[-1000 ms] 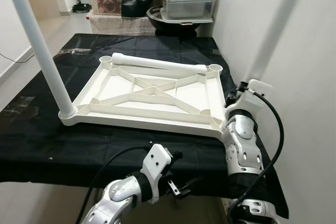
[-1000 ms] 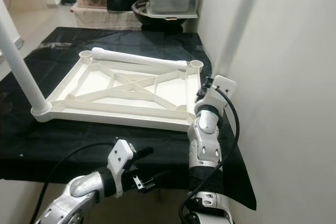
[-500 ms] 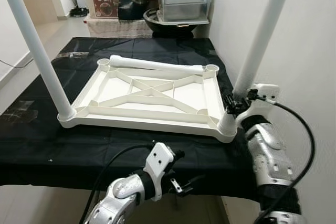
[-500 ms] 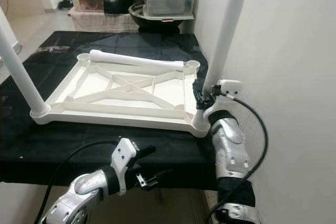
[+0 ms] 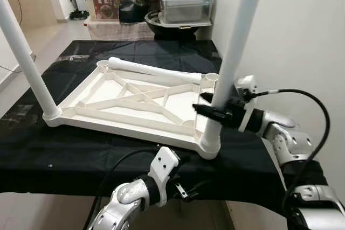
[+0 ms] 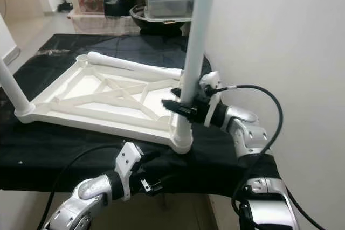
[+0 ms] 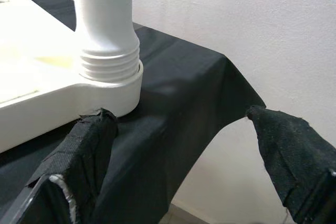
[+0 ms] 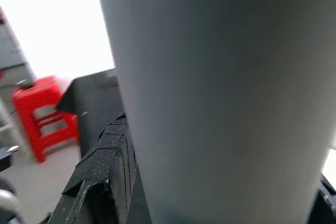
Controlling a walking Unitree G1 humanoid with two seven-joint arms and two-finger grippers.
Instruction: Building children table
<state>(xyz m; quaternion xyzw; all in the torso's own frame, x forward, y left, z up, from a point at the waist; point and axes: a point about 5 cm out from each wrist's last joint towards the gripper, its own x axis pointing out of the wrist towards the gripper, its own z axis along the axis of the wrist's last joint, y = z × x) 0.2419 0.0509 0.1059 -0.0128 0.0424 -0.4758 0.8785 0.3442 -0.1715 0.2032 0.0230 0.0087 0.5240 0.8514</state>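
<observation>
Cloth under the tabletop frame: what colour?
Black cloth, plain; clearest in the left eye view.

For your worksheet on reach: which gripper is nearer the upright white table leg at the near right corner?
Right. The right gripper clasps that table leg; the left gripper hangs open at the table edge.

white table frame [image 5: 129, 106], black cloth [image 5: 64, 154]

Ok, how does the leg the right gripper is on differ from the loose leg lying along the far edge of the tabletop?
The gripped leg stands upright, seated in the near right corner socket of the upturned tabletop; the loose leg lies flat between the two far sockets. The right gripper has its jaws closed around the upright one low down; nothing touches the loose one. Both are plain white round tubes.
</observation>
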